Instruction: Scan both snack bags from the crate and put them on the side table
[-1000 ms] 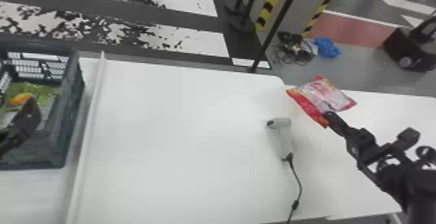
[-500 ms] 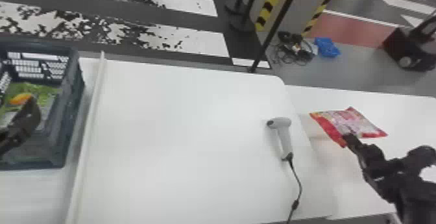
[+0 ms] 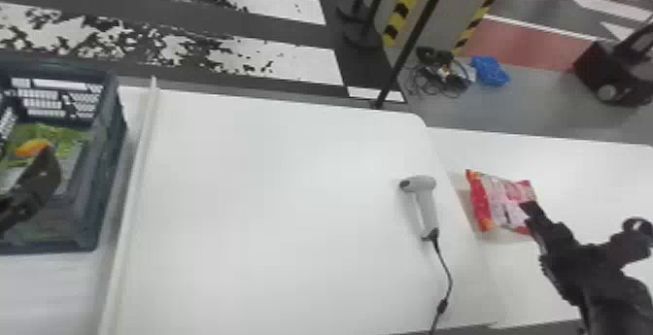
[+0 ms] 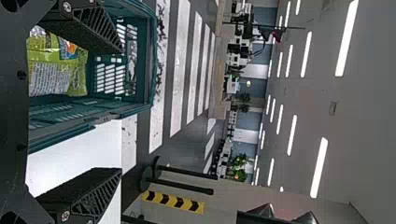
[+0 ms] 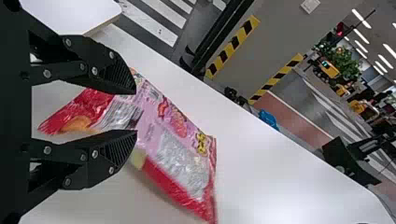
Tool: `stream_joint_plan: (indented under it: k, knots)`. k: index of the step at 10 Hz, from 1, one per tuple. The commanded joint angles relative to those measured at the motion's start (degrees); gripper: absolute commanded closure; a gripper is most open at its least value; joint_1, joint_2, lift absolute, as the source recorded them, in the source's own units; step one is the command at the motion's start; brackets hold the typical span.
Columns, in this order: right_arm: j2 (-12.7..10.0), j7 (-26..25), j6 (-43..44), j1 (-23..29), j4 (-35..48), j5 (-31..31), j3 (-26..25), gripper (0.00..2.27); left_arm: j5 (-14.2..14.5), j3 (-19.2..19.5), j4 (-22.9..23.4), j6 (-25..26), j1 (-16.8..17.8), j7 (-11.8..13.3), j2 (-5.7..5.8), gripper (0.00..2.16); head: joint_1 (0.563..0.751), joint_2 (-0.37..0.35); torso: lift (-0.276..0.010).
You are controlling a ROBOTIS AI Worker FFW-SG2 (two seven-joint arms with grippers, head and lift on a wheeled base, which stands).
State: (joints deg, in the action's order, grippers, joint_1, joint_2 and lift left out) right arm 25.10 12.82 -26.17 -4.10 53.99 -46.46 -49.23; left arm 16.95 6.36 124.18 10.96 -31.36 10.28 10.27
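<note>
Snack bag (image 3: 496, 203) near table edge (image 3: 447, 174), right gripper (image 3: 530, 213) spread.

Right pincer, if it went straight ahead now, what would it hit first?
The right pincer would probably meet the red-and-pink snack bag first, right at its open fingers; the side table likely follows, though depth is unclear.

Crate (image 3: 108, 164) behind left hand (image 3: 47, 166) cut off by head view's edge; snack bag (image 3: 500, 202) partly hidden behind right hand (image 3: 530, 210).

Crate (image 3: 112, 135) at left, snack bag (image 4: 74, 67) inside; scanner (image 3: 426, 205) on middle table (image 3: 272, 212); second bag (image 3: 500, 200) farther right, apparently on side table (image 3: 592, 178).
</note>
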Motion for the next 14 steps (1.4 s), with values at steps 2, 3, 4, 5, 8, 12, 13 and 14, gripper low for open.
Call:
stream_joint_plan:
  k: [2,3,4,5,8,12,13,14]
  knots:
    - [-2.43,0.01,2.12,4.01,7.53,-1.44,0.10,0.05,0.01,0.05,0.01,-0.10,-0.02,0.00,-0.07,0.10,0.695,-0.350,-0.087]
    - [-4.27,0.89,4.41,7.26,13.51,-1.53,2.56,0.06,-0.08,0.05,0.10,0.07,0.07,0.00,-0.25,0.10,0.695,-0.350,-0.087]
    - [-6.82,1.68,7.92,10.60,20.10,-0.21,4.85,0.06,-0.34,-0.04,0.10,0.07,0.07,0.00,-0.42,0.10,0.695,-0.350,-0.087]
    - [-9.81,1.77,14.43,14.73,27.31,2.77,9.24,0.06,-0.52,-0.12,0.10,0.07,0.16,0.00,-0.60,0.10,0.695,-0.350,-0.087]
    - [-14.82,-0.08,30.42,22.20,40.67,16.05,21.99,0.08,-1.13,-0.21,0.27,0.25,0.34,-0.35,-0.86,0.10,0.695,-0.350,-0.087]
    - [-17.90,-7.11,40.97,28.71,48.32,30.55,37.54,0.09,-1.83,-0.74,0.27,0.25,0.51,-0.44,-1.48,0.10,0.695,-0.225,-0.087]
    - [-18.25,-7.37,40.97,29.50,48.75,33.36,40.88,0.09,-2.36,-1.09,0.18,0.25,0.60,-0.53,-1.56,0.10,0.695,-0.183,-0.087]
    - [-18.51,-7.55,40.97,30.20,48.84,34.41,43.43,0.09,-2.36,-1.35,0.01,0.25,0.60,-0.53,-1.65,0.10,0.695,-0.160,-0.087]
